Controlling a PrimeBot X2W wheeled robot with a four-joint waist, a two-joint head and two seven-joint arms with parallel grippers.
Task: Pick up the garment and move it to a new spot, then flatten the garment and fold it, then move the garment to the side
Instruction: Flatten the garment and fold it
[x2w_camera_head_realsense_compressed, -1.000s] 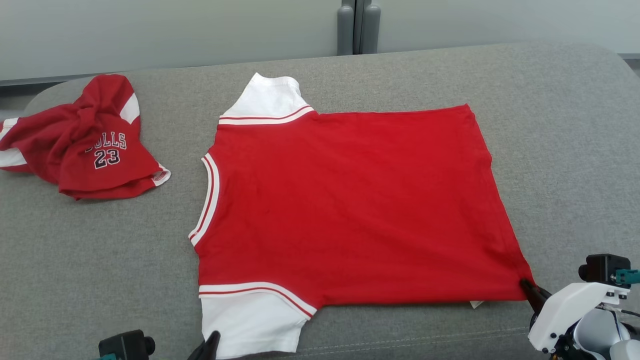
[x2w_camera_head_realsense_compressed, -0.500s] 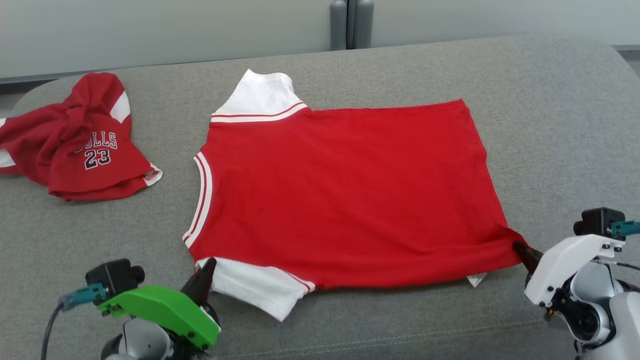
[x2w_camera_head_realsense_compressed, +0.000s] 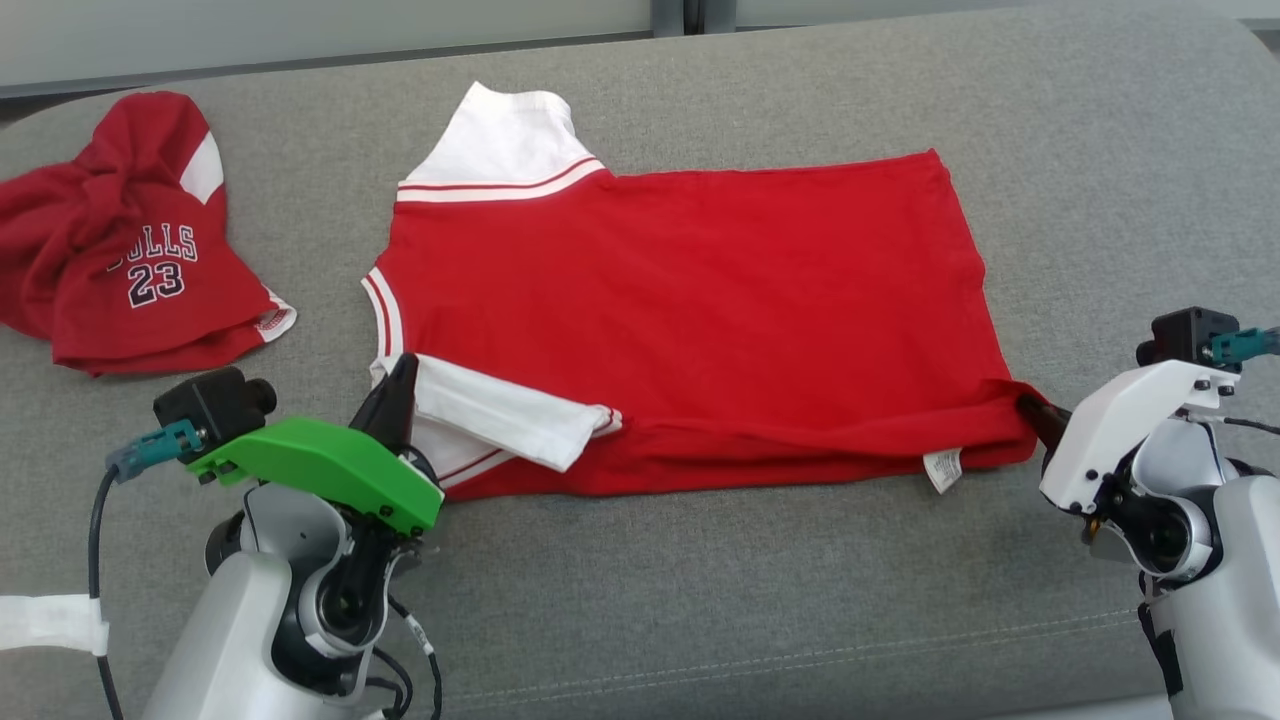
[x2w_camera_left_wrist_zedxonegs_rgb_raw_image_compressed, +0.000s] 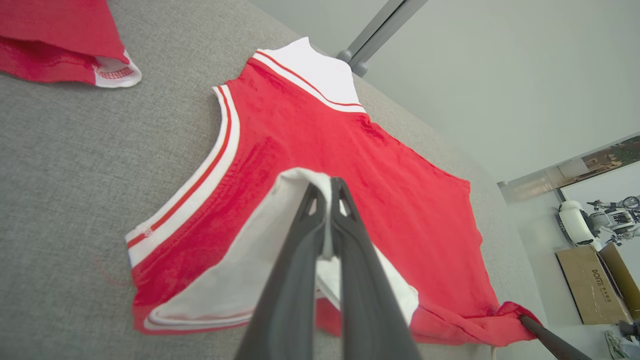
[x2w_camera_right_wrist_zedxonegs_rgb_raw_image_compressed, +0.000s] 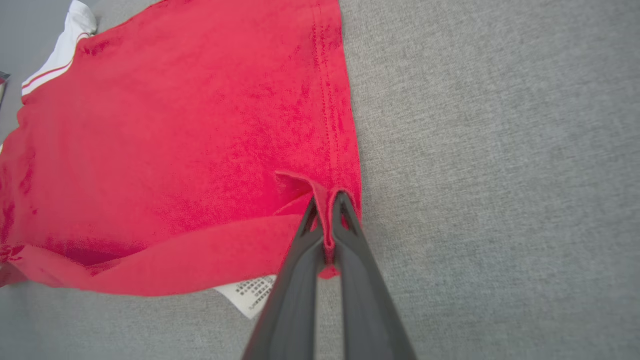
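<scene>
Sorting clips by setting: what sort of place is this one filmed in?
Probably a robotics lab or test room: a red jersey is spread on a grey padded surface before plain pale wall panels, and the left wrist view catches a cardboard box and white machinery behind.

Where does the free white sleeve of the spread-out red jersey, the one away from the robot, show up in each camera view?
Head view: the free white fabric sleeve sits upper left of centre, topping the red jersey.
Left wrist view: upper middle, at the jersey's far end.
Right wrist view: top left corner.
Shared landmark: the red hem corner pinched in the right claw.
</scene>
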